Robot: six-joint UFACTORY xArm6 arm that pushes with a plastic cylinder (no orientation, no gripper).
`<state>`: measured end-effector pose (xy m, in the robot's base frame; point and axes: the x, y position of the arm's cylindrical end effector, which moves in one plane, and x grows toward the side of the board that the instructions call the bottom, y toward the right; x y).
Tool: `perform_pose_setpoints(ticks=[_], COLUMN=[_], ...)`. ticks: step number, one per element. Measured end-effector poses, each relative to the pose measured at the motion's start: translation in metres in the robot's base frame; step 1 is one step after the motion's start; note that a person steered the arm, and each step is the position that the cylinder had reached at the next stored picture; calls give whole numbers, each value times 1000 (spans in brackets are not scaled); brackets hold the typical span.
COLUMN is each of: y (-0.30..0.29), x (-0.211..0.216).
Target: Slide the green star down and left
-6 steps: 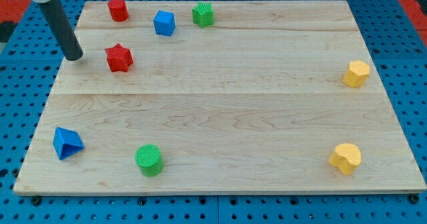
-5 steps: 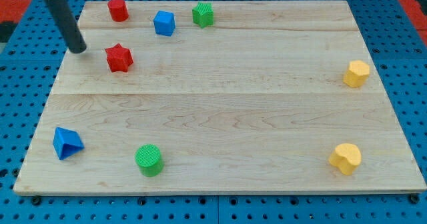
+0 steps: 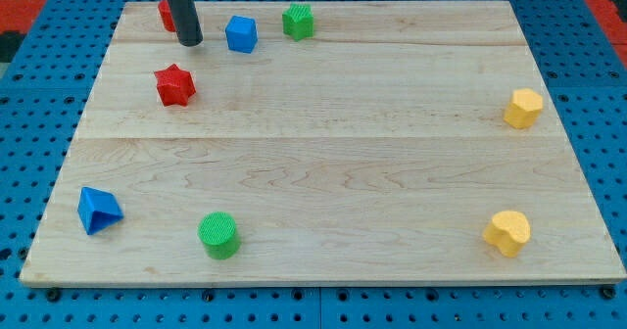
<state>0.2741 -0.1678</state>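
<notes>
Illumination over the wooden board [image 3: 323, 153] was bright and even, with no dim corners. Light appeared to come from overhead and was diffuse: shadows were short and soft. The yellow blocks [image 3: 522, 107] at the board's right side cast only faint dark fringes at their bases, as did the green cylinder [image 3: 218, 234] near the board's bottom edge. A mild pale sheen lay across the board's middle planks, without harsh glare. Focus was adequate across the board; block edges read slightly soft. The rod showed no evident motion blur down to my tip [image 3: 191, 43]. No edge distortion was evident.
</notes>
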Motion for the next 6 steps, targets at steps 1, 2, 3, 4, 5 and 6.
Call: perform_pose_setpoints(ticks=[1, 2, 3, 4, 5, 6], y=[14, 45, 99, 136, 139, 235], x=[-1, -18, -43, -60, -64, -61])
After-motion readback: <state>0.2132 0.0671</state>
